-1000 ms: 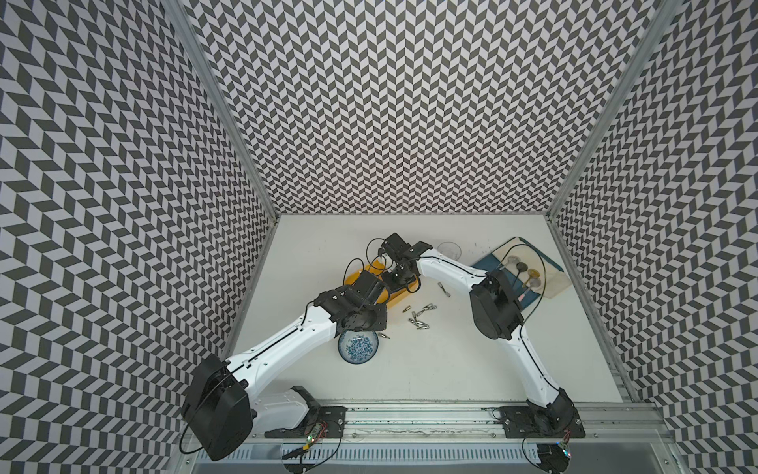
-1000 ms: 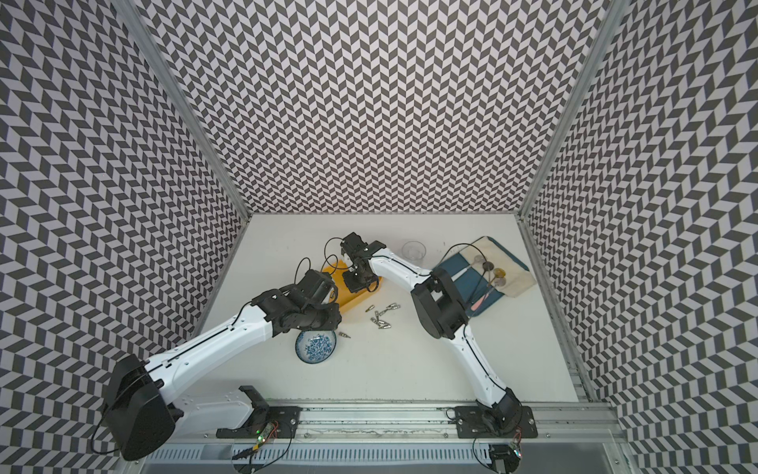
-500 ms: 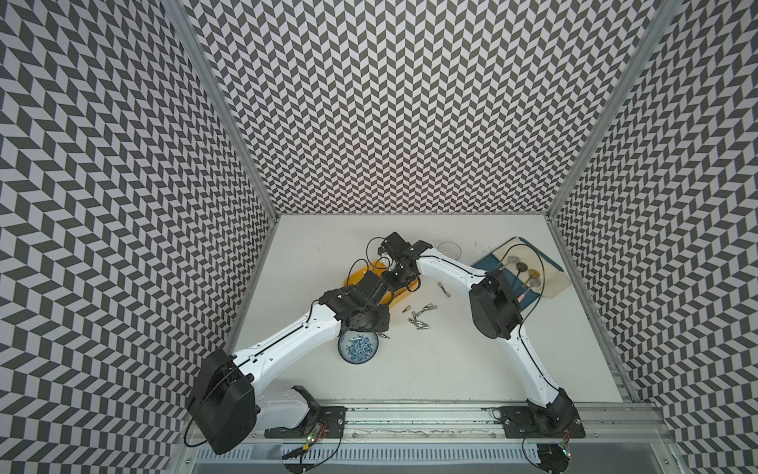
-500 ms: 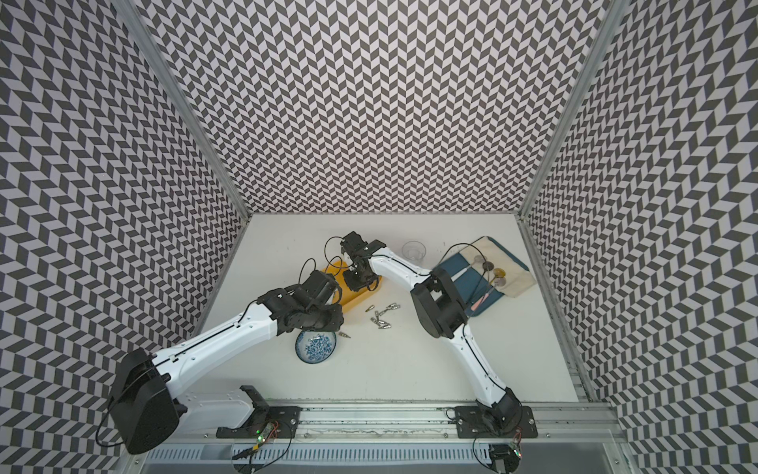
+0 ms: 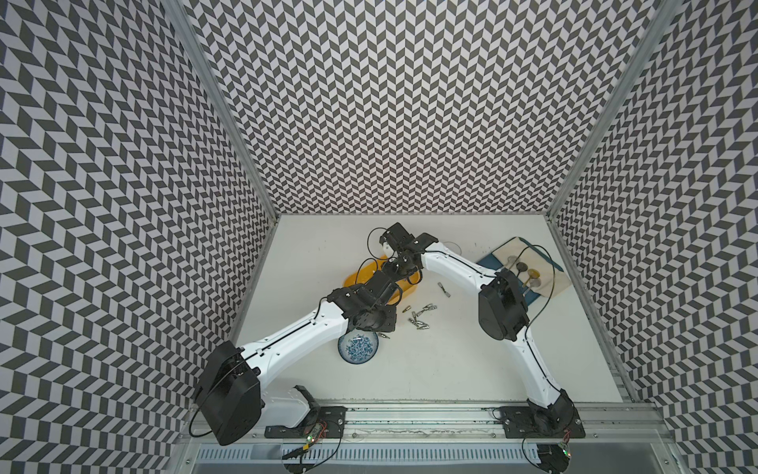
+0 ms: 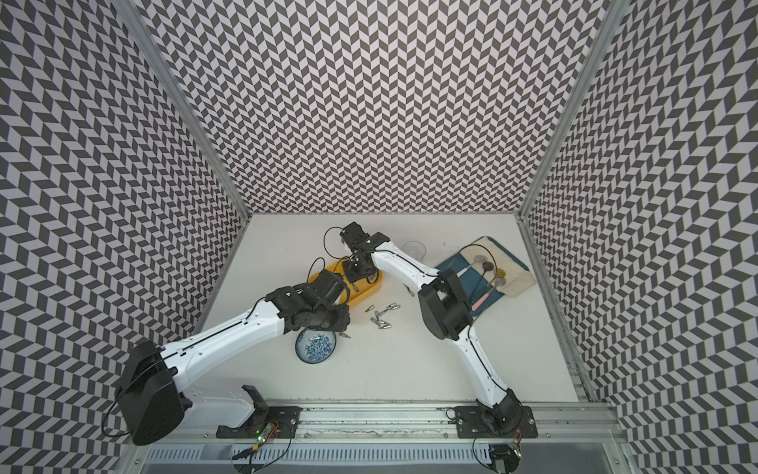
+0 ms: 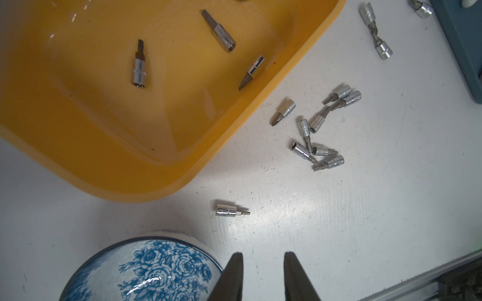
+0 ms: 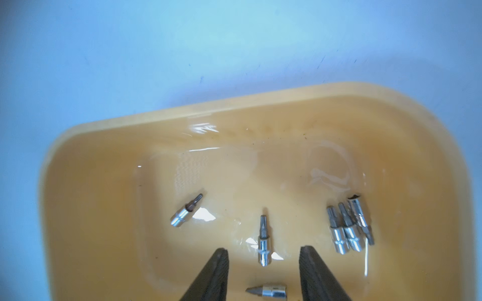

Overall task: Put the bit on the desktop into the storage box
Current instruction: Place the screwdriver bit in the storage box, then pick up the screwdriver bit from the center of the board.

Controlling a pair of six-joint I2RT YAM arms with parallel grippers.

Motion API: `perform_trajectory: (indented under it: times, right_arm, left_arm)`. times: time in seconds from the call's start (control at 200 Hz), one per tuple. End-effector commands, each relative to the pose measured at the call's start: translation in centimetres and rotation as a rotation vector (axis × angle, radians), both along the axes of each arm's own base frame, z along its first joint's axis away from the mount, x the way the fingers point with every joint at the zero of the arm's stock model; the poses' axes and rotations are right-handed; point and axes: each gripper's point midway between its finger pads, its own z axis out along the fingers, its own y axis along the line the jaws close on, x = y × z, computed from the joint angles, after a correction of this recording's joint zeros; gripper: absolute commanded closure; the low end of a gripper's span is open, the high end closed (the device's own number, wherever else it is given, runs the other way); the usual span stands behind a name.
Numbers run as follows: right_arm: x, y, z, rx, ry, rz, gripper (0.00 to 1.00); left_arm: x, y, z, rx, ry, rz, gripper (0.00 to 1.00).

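The yellow storage box (image 5: pixel 356 280) (image 6: pixel 366 296) lies mid-desktop, partly under both arms. My right gripper (image 8: pixel 263 250) (image 6: pixel 357 271) hovers over it, open. A bit (image 8: pixel 264 242) lies loose on the box floor between its fingers, with several more bits (image 8: pixel 347 229) around it. My left gripper (image 7: pixel 263 256) (image 5: pixel 385 325) is open and empty above the white desktop (image 7: pixel 365 208). A lone bit (image 7: pixel 232 210) (image 5: pixel 384 335) lies just ahead of it, beside the box's corner (image 7: pixel 146 187). A cluster of bits (image 7: pixel 318 130) (image 5: pixel 420 316) (image 6: pixel 381 316) lies on the desktop to the right of the box.
A blue-and-white patterned bowl (image 5: pixel 357 348) (image 6: pixel 316 346) (image 7: pixel 146 268) sits right beside the left gripper's fingers. A dark-blue board (image 5: pixel 492 262) (image 6: pixel 484 303) with a cloth and spoons lies at the right. A clear glass (image 6: pixel 413 248) stands behind the right arm. Two more bits (image 7: pixel 375 31) lie near the board.
The right gripper's jaws have spread apart over the box, and the bit now lies free on the box floor. The left arm has shifted slightly.
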Motion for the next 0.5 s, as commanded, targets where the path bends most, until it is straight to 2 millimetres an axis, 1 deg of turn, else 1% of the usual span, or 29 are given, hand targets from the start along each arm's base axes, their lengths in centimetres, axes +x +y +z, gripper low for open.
perform_trajectory:
  times: [0.0,0.03,0.04,0.085,0.19,0.296,0.356,0.366,0.416,0.426,0.491]
  right_arm:
    - [2.0,-1.7,7.4,0.082,-0.120,-0.068,0.49]
    - [2.1,-2.3,7.9,0.086,-0.121,-0.078,0.49]
    - [2.3,-2.8,8.3,0.088,-0.125,-0.088,0.49]
    - [2.2,-3.5,9.1,0.102,-0.121,-0.095,0.47]
    - [2.2,-6.7,10.8,0.100,-0.137,-0.144,0.45]
    - [2.1,-11.0,11.9,0.088,-0.161,-0.219,0.44]
    - [2.2,-13.9,11.6,0.075,-0.170,-0.275,0.42]
    - [2.2,-14.4,11.8,0.078,-0.176,-0.285,0.42]
    - [2.2,-17.1,11.3,0.073,-0.178,-0.335,0.41]
    - [2.3,-17.6,11.0,0.069,-0.173,-0.344,0.41]
    - [2.1,-20.3,10.5,0.065,-0.166,-0.387,0.40]
  left_arm:
    - [0.8,-1.1,0.8,0.002,-0.027,-0.019,0.69]
    - [0.9,-1.4,0.8,0.003,-0.030,-0.025,0.69]
    - [0.9,-1.5,0.8,0.003,-0.030,-0.028,0.69]
    - [1.0,-2.0,0.6,0.006,-0.029,-0.042,0.69]
    - [1.7,-3.3,0.2,0.028,-0.037,-0.084,0.69]
    - [2.5,-4.7,-0.4,0.061,-0.051,-0.153,0.69]
    - [2.8,-5.9,-0.7,0.074,-0.063,-0.211,0.69]
    - [2.8,-6.1,-0.7,0.075,-0.064,-0.222,0.69]
    - [2.9,-7.0,-1.1,0.090,-0.064,-0.261,0.69]
    - [3.0,-7.1,-1.1,0.093,-0.064,-0.267,0.69]
    - [2.9,-8.2,-1.7,0.098,-0.043,-0.301,0.69]
